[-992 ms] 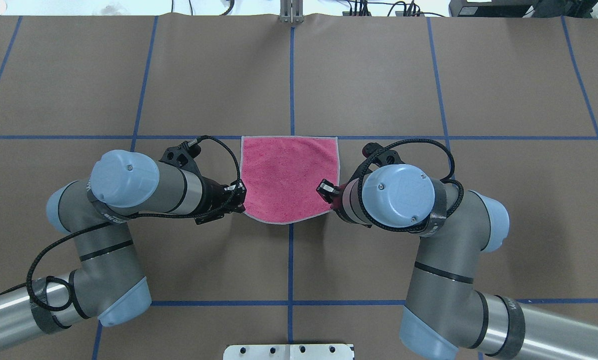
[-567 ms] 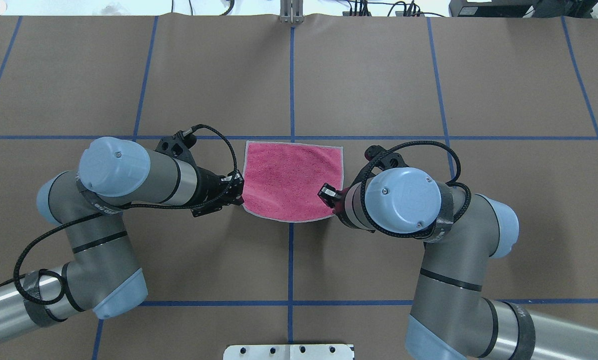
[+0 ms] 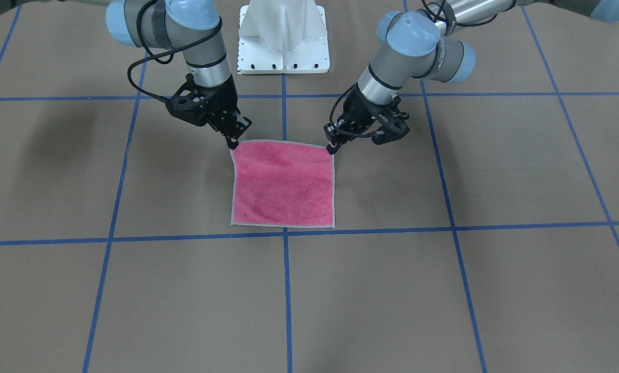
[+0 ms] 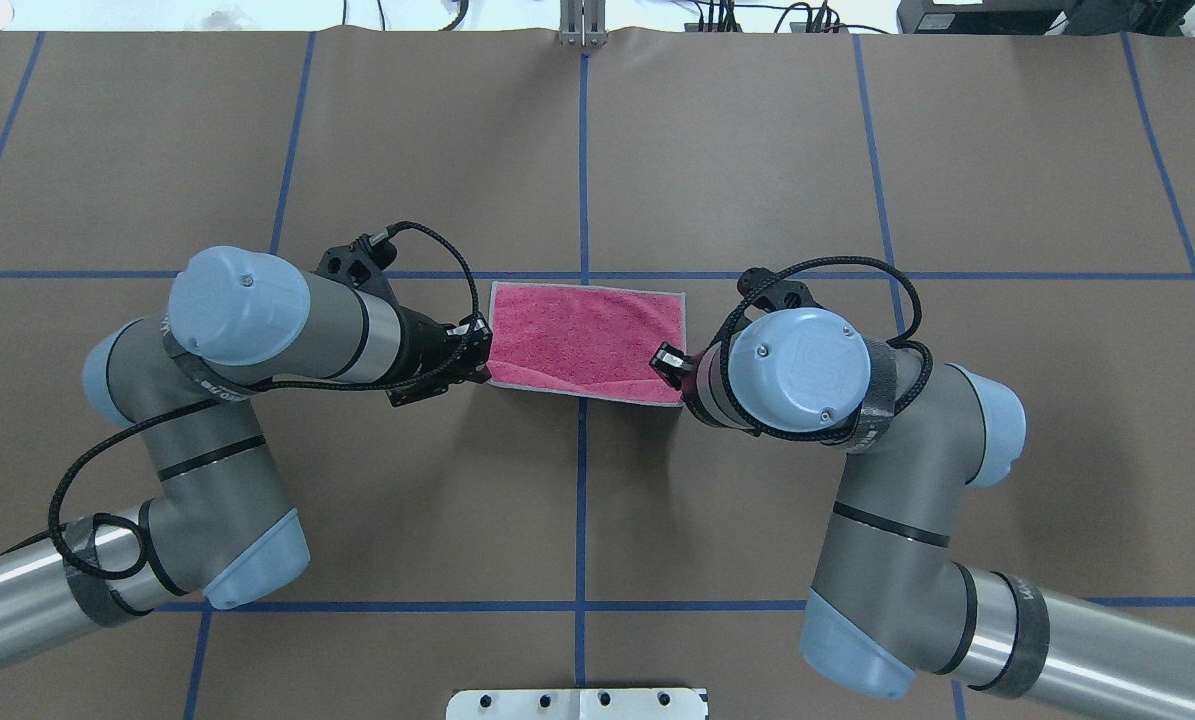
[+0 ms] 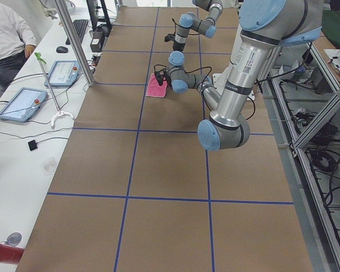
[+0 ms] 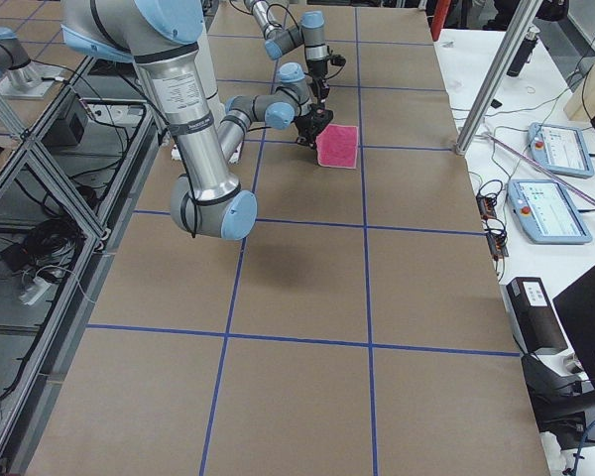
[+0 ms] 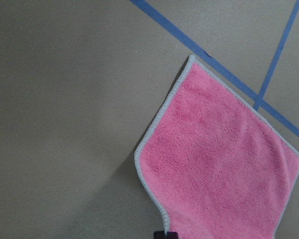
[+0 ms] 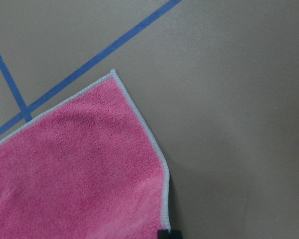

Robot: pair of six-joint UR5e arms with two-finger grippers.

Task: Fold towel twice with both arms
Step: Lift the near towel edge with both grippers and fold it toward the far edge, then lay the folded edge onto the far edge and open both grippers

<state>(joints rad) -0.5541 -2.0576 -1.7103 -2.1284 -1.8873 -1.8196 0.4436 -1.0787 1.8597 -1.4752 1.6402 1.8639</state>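
Observation:
The towel (image 4: 582, 335) lies pink face up on the brown table just on my side of a blue tape line; its underside is hidden. It also shows in the front view (image 3: 283, 186). My left gripper (image 4: 479, 360) is shut on its near left corner, and my right gripper (image 4: 669, 362) is shut on its near right corner. In the front view the left gripper (image 3: 331, 147) and right gripper (image 3: 234, 142) hold the near edge lifted while the far edge rests on the table. The wrist views show pink cloth (image 7: 219, 164) (image 8: 79, 169) running down from each pinched corner.
The white pedestal base (image 3: 283, 36) stands at the table's near edge, between the arms. Blue tape lines (image 4: 582, 150) divide the brown surface. A side bench with tablets (image 5: 17, 105) and a seated person (image 5: 5, 34) lies beyond the table's far edge.
Both grippers have moved away from the robot with the towel's near edge. The towel looks shorter front to back in the overhead view, and its sagging near edge is now straighter.

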